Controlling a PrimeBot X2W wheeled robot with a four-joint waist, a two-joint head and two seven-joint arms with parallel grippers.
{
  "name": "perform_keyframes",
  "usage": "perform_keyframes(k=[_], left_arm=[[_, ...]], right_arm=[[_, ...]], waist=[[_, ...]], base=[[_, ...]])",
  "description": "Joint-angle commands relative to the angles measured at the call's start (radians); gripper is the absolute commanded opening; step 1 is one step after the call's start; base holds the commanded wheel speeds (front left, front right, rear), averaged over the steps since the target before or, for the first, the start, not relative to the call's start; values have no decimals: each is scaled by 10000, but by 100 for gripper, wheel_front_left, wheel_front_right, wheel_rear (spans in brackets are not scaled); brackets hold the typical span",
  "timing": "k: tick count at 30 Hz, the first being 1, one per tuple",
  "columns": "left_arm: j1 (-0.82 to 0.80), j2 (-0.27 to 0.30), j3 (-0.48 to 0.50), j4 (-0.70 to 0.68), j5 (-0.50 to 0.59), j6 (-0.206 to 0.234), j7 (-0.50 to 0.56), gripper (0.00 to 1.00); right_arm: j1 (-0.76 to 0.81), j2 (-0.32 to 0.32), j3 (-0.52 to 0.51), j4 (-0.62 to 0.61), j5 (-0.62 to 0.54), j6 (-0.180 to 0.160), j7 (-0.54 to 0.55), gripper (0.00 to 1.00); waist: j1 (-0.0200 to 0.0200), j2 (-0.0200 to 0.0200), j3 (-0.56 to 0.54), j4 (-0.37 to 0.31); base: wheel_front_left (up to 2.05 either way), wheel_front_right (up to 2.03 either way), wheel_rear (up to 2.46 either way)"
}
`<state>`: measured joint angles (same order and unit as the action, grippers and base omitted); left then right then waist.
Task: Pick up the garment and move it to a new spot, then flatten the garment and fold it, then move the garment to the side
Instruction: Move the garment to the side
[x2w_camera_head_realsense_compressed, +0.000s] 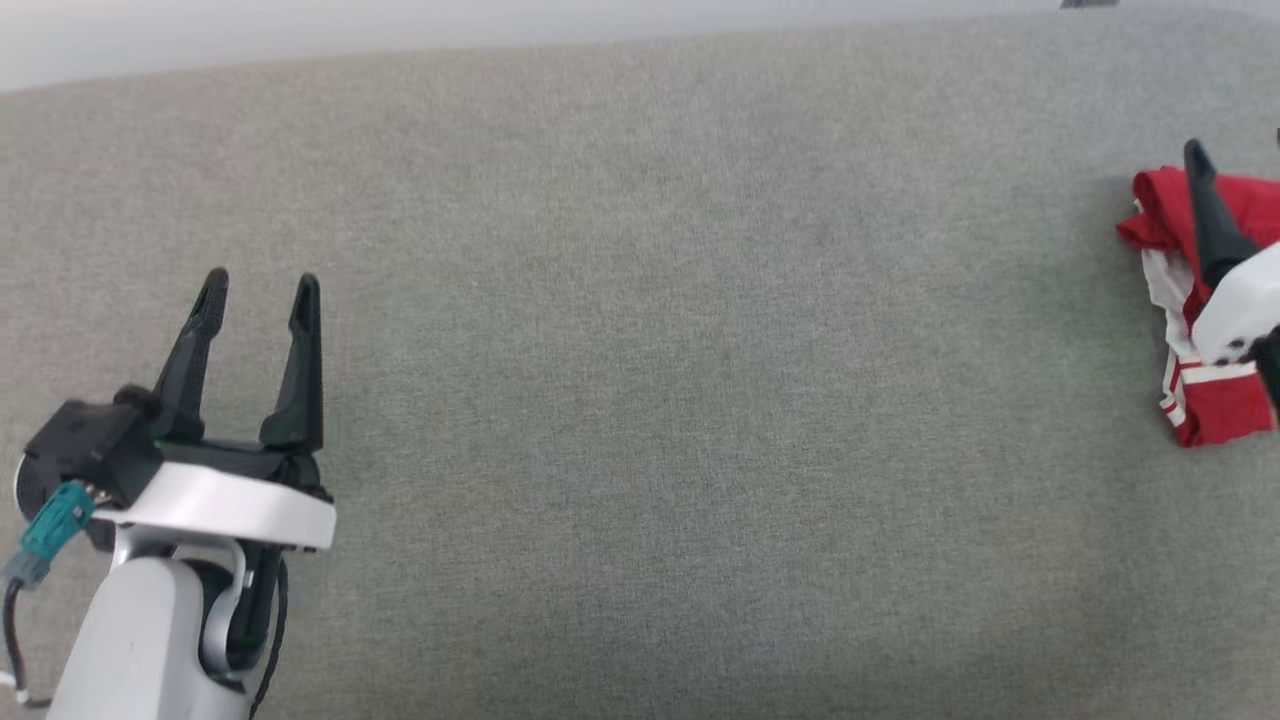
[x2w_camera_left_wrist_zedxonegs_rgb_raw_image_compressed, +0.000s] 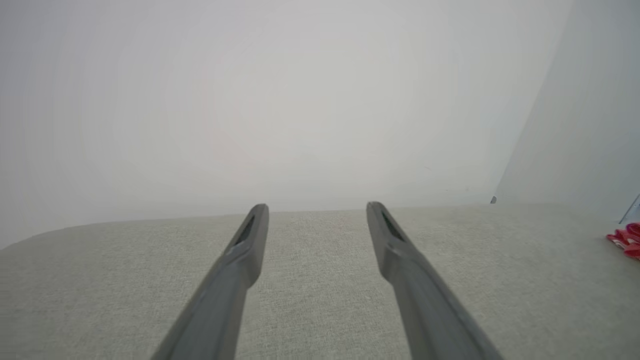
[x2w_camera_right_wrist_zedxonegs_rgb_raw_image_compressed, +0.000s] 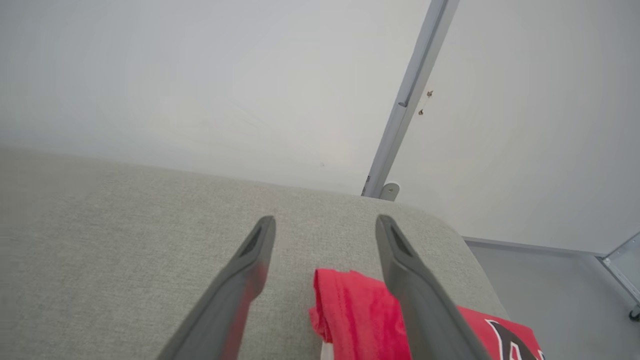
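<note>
The garment (x2w_camera_head_realsense_compressed: 1222, 408), a red jersey with white red-striped trim, lies in a folded bundle at the far right of the grey surface (x2w_camera_head_realsense_compressed: 640, 350). In the right wrist view the garment (x2w_camera_right_wrist_zedxonegs_rgb_raw_image_compressed: 355, 310) shows red cloth and part of a black white-outlined print. My right gripper (x2w_camera_right_wrist_zedxonegs_rgb_raw_image_compressed: 325, 220) hangs open just over it, one finger (x2w_camera_head_realsense_compressed: 1215, 225) crossing the bundle, and nothing is pinched. Far to the left, my left gripper (x2w_camera_head_realsense_compressed: 260, 280) stands open and empty above bare cloth. From the left wrist view, the left gripper (x2w_camera_left_wrist_zedxonegs_rgb_raw_image_compressed: 317, 206) points at the wall, with the garment (x2w_camera_left_wrist_zedxonegs_rgb_raw_image_compressed: 625, 240) a red scrap at the right edge.
The grey fabric-covered surface runs wide between the two arms. Its rounded right corner (x2w_camera_right_wrist_zedxonegs_rgb_raw_image_compressed: 450, 230) lies close beyond the garment, with floor (x2w_camera_right_wrist_zedxonegs_rgb_raw_image_compressed: 550, 280) below. A metal post (x2w_camera_right_wrist_zedxonegs_rgb_raw_image_compressed: 410, 100) stands against the pale wall (x2w_camera_left_wrist_zedxonegs_rgb_raw_image_compressed: 300, 100) behind the surface.
</note>
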<state>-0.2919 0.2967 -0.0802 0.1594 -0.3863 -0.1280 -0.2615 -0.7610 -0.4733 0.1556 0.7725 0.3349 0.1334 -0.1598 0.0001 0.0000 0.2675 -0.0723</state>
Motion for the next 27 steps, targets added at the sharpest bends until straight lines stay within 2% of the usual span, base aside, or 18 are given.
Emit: perform_keyframes(k=[1, 11, 20, 27], left_arm=[[183, -9, 102, -17, 92, -28, -46, 100], [1275, -319, 1122, 113, 591, -26, -46, 100], [2279, -780, 2030, -61, 719, -26, -46, 100], [3115, -978, 2345, -255, 845, -28, -46, 100]], right_arm=[[263, 83, -70, -127, 65, -48, -138, 100], [1972, 631, -574, -1475, 188, -48, -801, 100], [4050, 1142, -1265, -3038, -56, -36, -998, 100], [5401, 1497, -1608, -3903, -189, -28, -1013, 100]], waist=[[-1, 0, -203, 43], [-1, 0, -1078, 124], [-1, 0, -1727, 263], [-1, 0, -2234, 272]], base=[[0, 0, 0], [0, 0, 0], [0, 0, 0], [0, 0, 0]])
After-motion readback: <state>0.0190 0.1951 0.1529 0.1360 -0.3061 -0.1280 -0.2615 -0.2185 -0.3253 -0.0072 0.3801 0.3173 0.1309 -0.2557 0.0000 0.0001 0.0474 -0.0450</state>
